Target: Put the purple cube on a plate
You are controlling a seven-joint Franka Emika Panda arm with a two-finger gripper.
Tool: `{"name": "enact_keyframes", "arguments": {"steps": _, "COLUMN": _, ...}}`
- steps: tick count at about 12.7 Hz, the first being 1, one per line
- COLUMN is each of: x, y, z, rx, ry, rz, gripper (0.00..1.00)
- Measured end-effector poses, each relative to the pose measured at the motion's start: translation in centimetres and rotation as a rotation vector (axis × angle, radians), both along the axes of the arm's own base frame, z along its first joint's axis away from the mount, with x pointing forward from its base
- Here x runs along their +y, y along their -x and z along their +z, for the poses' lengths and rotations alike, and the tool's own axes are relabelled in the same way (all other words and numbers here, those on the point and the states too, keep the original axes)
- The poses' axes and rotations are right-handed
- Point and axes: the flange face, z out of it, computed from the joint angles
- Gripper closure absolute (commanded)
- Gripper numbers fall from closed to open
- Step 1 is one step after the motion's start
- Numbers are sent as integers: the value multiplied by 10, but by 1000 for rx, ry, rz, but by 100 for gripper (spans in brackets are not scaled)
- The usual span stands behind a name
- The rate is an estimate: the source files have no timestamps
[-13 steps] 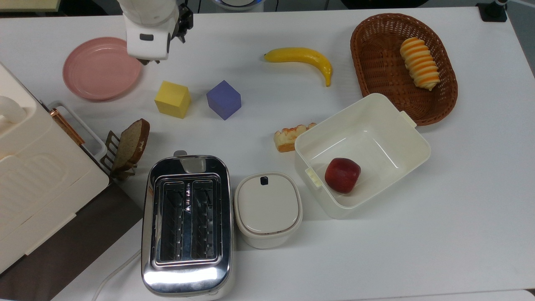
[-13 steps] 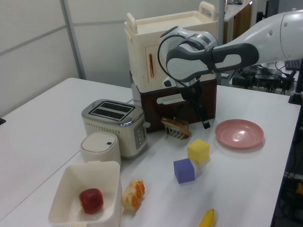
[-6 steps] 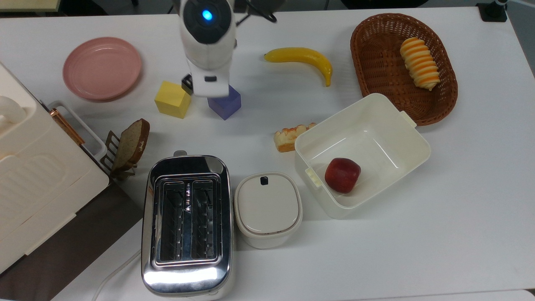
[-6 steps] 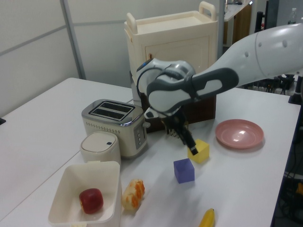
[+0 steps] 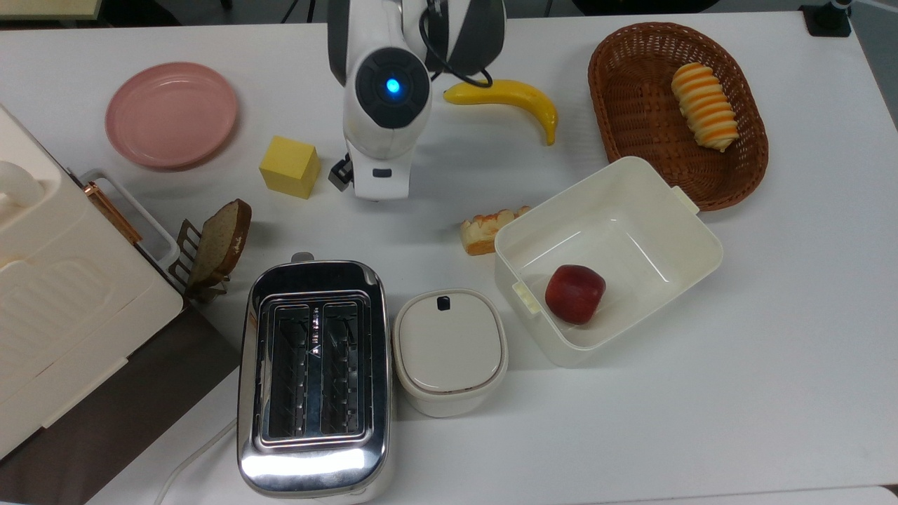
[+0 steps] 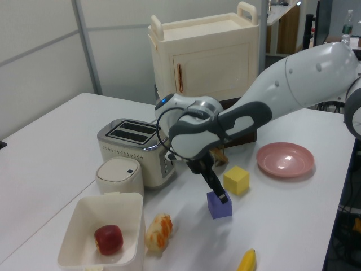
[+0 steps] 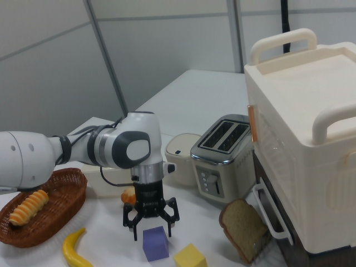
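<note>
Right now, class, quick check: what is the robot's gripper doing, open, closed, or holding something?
Gripper: open, jaws spread just above the purple cube, holding nothing; the cube sits on the table.

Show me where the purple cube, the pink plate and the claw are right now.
purple cube (image 7: 156, 243): right view, on its front face.
pink plate (image 5: 172, 114): top view, on its bare centre.
claw (image 7: 151, 225): right view, midway between the spread fingertips, just above the cube.
</note>
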Motion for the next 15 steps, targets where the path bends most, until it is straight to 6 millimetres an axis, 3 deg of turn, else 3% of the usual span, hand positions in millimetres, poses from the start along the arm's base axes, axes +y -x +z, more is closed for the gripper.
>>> {"name": "enact_keyframes", "arguments": {"steps": 1, "x": 4, "y": 1, "z": -7, "rx": -2, "ry": 7, "rz": 1, "gripper": 9}}
{"name": "enact_keyframes", "arguments": {"steps": 2, "x": 13, "y": 3, "z": -20, "rx": -2, "ry": 21, "rz": 1, "gripper": 29}}
{"name": "enact_keyframes", "arguments": {"steps": 3, "x": 20, "y": 5, "z": -30, "rx": -4, "ry": 44, "rz": 2, "gripper": 39}}
{"name": "enact_keyframes", "arguments": {"steps": 6, "x": 29, "y": 5, "z": -45, "rx": -11, "ry": 111, "rz": 14, "gripper": 48}}
{"name": "enact_keyframes", "arguments": {"steps": 8, "x": 17, "y": 2, "z": -28, "rx": -36, "ry": 118, "rz": -1, "gripper": 51}}
{"name": "enact_keyframes", "arguments": {"steps": 10, "x": -26, "y": 3, "z": 15, "rx": -62, "ry": 102, "rz": -30, "gripper": 51}}
{"name": "enact_keyframes", "arguments": {"steps": 13, "x": -111, "y": 19, "z": 92, "rx": -136, "ry": 43, "rz": -131, "gripper": 51}}
{"name": "enact_keyframes", "arguments": {"steps": 15, "x": -175, "y": 32, "z": 107, "rx": -151, "ry": 22, "rz": -199, "gripper": 50}}
